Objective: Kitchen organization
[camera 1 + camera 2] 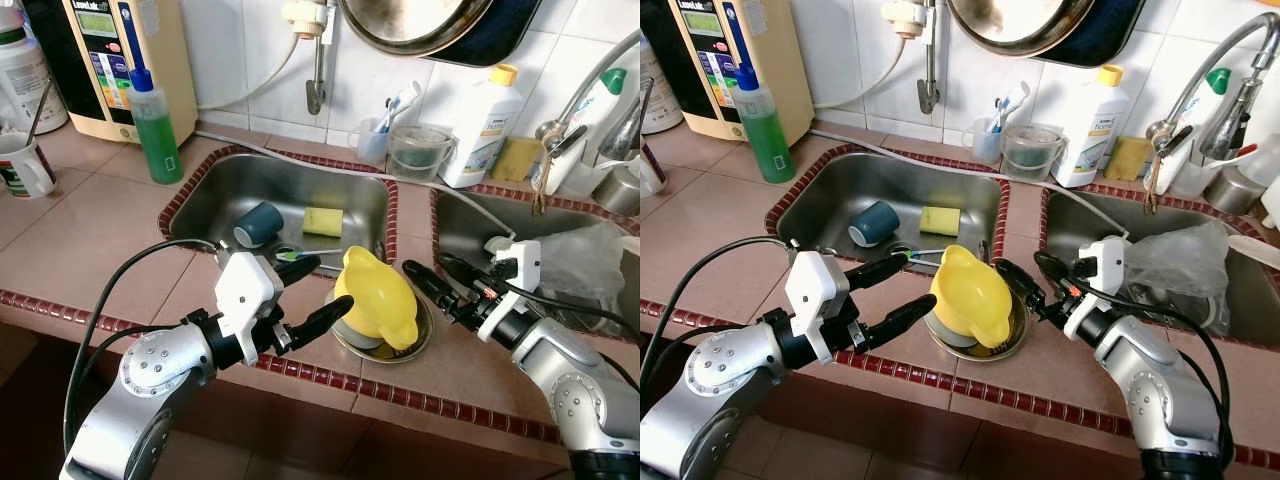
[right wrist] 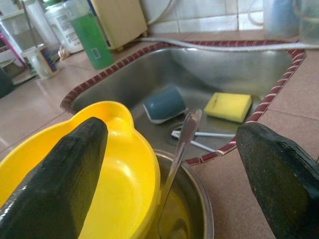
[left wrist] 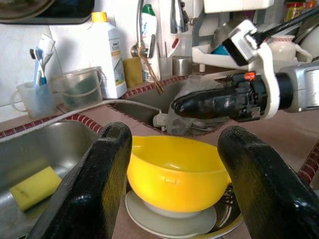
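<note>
Closest to my head camera, low in the frame, sit both silver forearms, and between their fingertips is what I'm after: the yellow bowl (image 1: 375,297), tipped on a small stack of dishes, a pale saucer under it and a steel bowl (image 1: 412,340) at the bottom, on the tiled counter in front of the two sinks.

My left gripper (image 1: 312,288) comes in from the lower left of the frame, fingers spread wide and holding nothing. In its wrist view the two black fingers straddle the bowl's width without touching it, with the bowl just beyond the tips. My right gripper (image 1: 437,283) reaches in from the right, also released and empty. Its wrist view looks over the bowl's rim, and one finger lies close alongside the yellow wall; I can't tell if it touches. A metal spoon (image 2: 180,154) leans in the steel bowl just beside the yellow one.

The bowl lies right of the left fingers and left of the right ones, about level with both. Its pouring lip points toward the upper part of the frame, toward the left sink (image 1: 225,200), where a blue cup (image 1: 257,224) and yellow sponge (image 1: 323,221) lie. I judge the left arm better lined up, since its opening already frames the bowl.
</note>
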`<state>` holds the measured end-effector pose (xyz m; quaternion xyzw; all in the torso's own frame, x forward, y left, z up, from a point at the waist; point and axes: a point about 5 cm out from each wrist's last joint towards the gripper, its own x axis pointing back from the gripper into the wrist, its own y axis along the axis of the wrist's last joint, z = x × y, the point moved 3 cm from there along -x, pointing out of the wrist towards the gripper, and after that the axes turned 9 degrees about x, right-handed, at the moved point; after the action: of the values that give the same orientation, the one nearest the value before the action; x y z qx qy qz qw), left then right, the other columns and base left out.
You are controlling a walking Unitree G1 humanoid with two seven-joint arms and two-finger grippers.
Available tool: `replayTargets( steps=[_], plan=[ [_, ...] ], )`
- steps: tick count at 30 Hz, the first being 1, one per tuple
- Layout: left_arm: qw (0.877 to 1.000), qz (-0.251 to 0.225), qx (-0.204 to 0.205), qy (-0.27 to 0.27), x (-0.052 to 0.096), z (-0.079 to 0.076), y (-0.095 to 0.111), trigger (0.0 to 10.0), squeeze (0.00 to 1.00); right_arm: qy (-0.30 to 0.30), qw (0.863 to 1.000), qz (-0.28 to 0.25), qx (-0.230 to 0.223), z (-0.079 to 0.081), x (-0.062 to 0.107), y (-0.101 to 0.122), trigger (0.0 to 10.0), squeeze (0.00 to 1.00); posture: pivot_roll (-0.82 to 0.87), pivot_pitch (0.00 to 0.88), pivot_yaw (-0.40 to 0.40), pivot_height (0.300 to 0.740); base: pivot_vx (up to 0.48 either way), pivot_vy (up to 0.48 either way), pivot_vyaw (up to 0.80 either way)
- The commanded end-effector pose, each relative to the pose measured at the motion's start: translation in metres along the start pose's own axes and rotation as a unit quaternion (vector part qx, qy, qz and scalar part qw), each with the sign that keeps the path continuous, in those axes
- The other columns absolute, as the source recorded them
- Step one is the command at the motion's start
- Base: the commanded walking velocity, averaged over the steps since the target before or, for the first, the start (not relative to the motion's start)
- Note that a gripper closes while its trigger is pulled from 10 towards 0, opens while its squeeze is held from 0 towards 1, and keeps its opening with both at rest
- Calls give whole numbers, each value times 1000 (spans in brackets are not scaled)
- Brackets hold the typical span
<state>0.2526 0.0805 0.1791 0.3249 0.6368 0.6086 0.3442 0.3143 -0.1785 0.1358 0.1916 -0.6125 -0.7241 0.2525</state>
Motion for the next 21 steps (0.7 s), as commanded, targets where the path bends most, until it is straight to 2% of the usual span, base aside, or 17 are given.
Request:
replayTargets(
  steps=[1, 12, 13, 14, 15, 21],
  plan=[
    [1000, -6, -9, -16, -2, -7, 7, 10000, 0, 13, 1000, 10, -4, -1, -3, -1, 10000, 0, 79, 0, -57, 740, 0, 0, 0],
    [1000, 3, -5, -10, -1, -9, 5, 10000, 0, 93, 993, 40, -60, 10, -15, -9, 10000, 0, 98, 0, -74, 740, 0, 0, 0],
    [1000, 2, -5, -9, -1, -9, 5, 10000, 0, 95, 992, 44, -63, 10, -16, -11, 10000, 0, 99, 0, -75, 740, 0, 0, 0],
    [1000, 1, -5, -8, -1, -9, 6, 10000, 0, 98, 992, 50, -70, 11, -17, -13, 9216, 0, 101, 0, -77, 740, 0, 0, 0],
    [1000, 1, -6, -6, -1, -9, 6, 10000, 0, 98, 991, 51, -74, 11, -17, -13, 9020, 0, 101, 0, -77, 740, 0, 0, 0],
    [1000, -2, -4, -3, -1, -10, 7, 10000, 0, 92, 989, 70, -94, 8, -16, -23, 9059, 0, 103, 0, -84, 740, 0, 0, 0]
  ],
)
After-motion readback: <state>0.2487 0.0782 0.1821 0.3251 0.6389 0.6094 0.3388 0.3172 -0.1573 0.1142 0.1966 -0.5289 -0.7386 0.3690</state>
